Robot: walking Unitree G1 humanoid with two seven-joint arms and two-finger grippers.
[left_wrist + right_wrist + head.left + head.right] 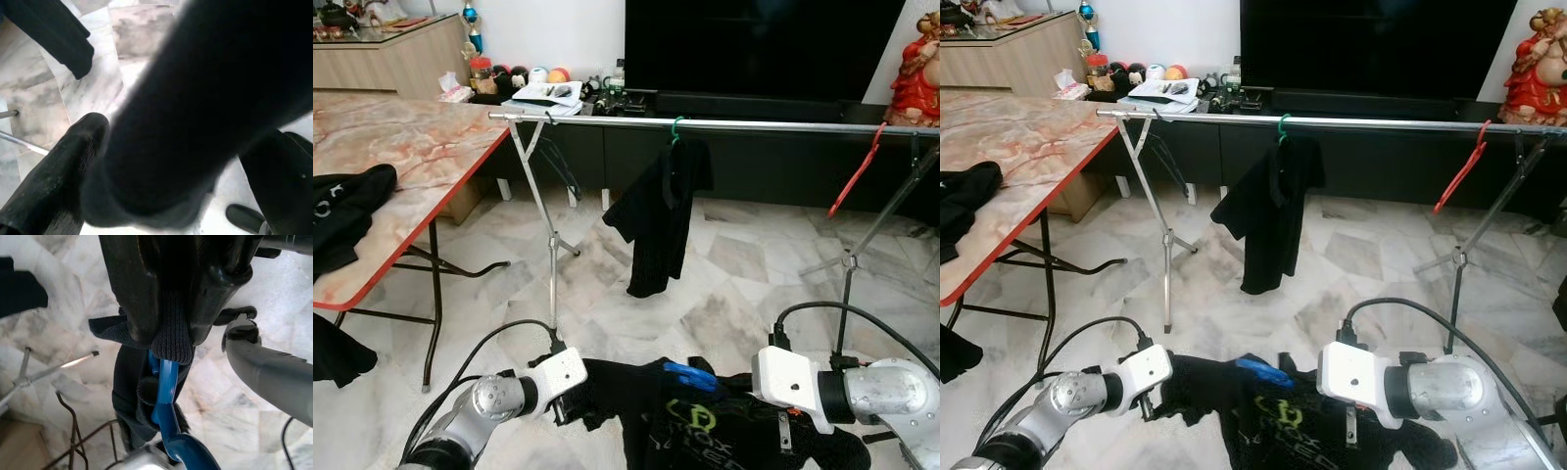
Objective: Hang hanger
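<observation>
My two black fingers (54, 181) spread either side of a thick fold of black fabric (195, 112), cloth close and blurred, pale marble floor (88, 93) beyond, another dark garment (54, 34) hanging over it, thin metal rod (22, 142) at the edge

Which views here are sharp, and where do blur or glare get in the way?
Left and right eye views: evenly lit and sharp, with a mild sheen on the marble floor and a bright streak along the steel rail. Left wrist view: the black shirt sits too close and is out of focus, blocking most of the frame. Right wrist view: the blue hanger and the shirt's collar are crisp, the floor slightly soft.
</observation>
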